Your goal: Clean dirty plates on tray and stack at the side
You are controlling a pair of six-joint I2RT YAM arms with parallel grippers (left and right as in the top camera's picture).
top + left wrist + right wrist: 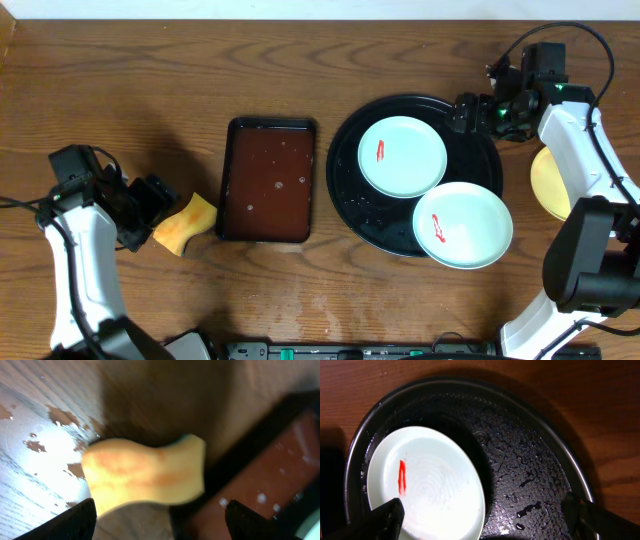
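The right end effector (463, 111) hovers with its fingers spread wide and holding nothing, over the far right rim of the round black tray (345, 190). Two mint-white plates lie on the tray, each with a red smear: the far plate (402, 155) wholly inside, the near plate (462, 226) overhanging the rim. A yellow plate (547, 185) rests on the wooden surface (120, 90) to the right, partly behind the arm. The left end effector (160, 212), likewise parted and empty, stands at a yellow sponge (186, 223) beside a brown rectangular tray (268, 180).
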